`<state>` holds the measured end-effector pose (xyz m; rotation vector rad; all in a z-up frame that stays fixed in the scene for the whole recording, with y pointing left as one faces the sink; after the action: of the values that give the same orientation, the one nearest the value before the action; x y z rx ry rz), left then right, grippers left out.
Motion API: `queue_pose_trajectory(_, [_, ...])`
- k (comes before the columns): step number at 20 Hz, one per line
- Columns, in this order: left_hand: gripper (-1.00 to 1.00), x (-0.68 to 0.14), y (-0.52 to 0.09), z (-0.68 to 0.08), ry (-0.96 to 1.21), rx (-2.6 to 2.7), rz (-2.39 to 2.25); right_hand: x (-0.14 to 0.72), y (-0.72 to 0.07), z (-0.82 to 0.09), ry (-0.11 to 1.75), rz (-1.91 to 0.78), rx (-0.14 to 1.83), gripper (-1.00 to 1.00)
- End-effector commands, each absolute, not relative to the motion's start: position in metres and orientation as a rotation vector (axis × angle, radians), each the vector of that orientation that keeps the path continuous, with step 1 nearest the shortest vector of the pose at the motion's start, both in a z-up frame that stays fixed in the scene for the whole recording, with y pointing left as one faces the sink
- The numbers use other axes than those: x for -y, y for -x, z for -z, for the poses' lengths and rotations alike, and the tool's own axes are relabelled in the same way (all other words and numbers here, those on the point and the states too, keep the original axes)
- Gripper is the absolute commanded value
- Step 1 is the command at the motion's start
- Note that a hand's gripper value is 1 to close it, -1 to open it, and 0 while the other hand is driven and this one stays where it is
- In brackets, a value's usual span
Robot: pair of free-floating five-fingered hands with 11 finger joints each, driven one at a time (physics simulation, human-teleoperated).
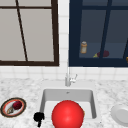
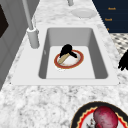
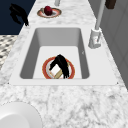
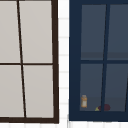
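Observation:
A red-rimmed plate (image 2: 76, 62) (image 3: 46, 71) lies on the floor of the sink (image 2: 50, 50) (image 3: 27, 57). My right hand (image 2: 67, 50) (image 3: 60, 64) rests on it, fingers curled down round a tan, stick-like piece (image 2: 63, 59) (image 3: 59, 73). In the front view a big red ball (image 1: 67, 114) covers the front of the sink (image 1: 67, 95) and that hand. My left hand (image 1: 38, 117) (image 2: 123, 61) (image 3: 18, 12) hangs in the air off the counter's front edge, left of the sink, with relaxed fingers holding nothing.
A dark-rimmed plate (image 1: 5, 110) (image 3: 55, 13) with a dark red fruit (image 1: 17, 105) (image 2: 105, 117) (image 3: 48, 10) sits on the left counter. A white plate (image 1: 121, 115) (image 2: 82, 12) (image 3: 17, 116) is on the right. The faucet (image 1: 68, 77) (image 2: 31, 30) (image 3: 96, 35) stands behind the sink. A bottle (image 1: 83, 47) (image 4: 84, 101) shows behind the glass cabinet door.

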<state>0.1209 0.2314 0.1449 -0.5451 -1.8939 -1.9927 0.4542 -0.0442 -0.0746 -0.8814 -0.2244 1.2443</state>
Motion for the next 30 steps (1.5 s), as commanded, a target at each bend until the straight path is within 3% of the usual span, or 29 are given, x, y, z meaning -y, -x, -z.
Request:
queue_pose_trajectory(1, [0.0,-0.231,-0.121,-0.145,0.545,1.894,1.993,0.037,-0.465,0.094,0.793,-1.197,0.23,1.0])
queue_pose_trajectory(9, [0.0,-0.231,-0.121,-0.145,0.545,1.894,1.993,0.052,-0.46,0.061,1.139,-1.123,0.379,1.0])
queue_pose_trajectory(22, [0.0,-0.231,-0.121,-0.145,0.545,1.894,1.993,0.066,-0.455,-0.043,1.127,-1.118,0.328,1.0])
queue_pose_trajectory(30, [0.0,-0.231,-0.121,-0.145,0.545,1.894,1.993,0.104,-0.414,-0.107,1.165,-1.09,0.427,1.0])
